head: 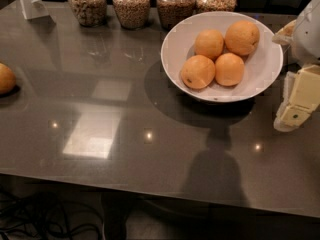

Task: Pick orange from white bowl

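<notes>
The white bowl (265, 69) stands on the grey table at the back right and holds several oranges. The widest orange (242, 37), with plain dull peel, lies at the bowl's back right. An orange with a small dark spot (198, 72) lies at the front left, and two smaller ones (209, 43) (230, 69) lie between them. My gripper (295, 109) hangs at the right edge of the view, just outside the bowl's right rim and well above the table. It holds nothing that I can see.
Several glass jars of grain (131, 5) line the table's back edge behind the bowl. A loose orange (5, 78) lies at the far left edge. A white wedge-shaped object (31, 4) stands at the back left. Cables (45, 224) lie on the floor below the table's front edge.
</notes>
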`<control>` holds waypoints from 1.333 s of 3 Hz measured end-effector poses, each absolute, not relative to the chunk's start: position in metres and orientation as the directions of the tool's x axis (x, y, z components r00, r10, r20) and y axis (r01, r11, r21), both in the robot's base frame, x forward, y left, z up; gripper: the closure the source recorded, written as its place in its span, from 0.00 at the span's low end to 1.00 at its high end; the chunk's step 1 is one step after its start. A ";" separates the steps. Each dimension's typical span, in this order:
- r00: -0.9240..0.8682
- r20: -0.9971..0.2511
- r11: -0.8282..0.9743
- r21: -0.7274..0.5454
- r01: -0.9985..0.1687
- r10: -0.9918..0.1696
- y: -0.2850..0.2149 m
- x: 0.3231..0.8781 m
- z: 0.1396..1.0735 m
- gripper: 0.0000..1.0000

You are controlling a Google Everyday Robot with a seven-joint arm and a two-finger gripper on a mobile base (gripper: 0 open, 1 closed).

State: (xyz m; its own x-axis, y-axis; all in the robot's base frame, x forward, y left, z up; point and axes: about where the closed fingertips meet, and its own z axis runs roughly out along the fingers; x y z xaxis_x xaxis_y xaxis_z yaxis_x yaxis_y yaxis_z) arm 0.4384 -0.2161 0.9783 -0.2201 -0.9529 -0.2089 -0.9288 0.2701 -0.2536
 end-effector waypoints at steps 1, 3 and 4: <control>-0.220 -0.209 0.270 -0.254 -0.929 -0.953 -0.216 0.438 0.978 0.00; -0.039 -0.220 0.131 -0.422 -0.897 -0.975 -0.207 0.477 0.986 0.00; 0.140 -0.203 -0.009 -0.538 -0.843 -0.969 -0.198 0.526 0.992 0.00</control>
State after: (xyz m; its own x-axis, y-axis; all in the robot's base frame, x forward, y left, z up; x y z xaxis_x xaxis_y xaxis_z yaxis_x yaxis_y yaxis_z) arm 0.5259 -0.1978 0.9917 0.1402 -0.9691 -0.2028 -0.8427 -0.0093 -0.5382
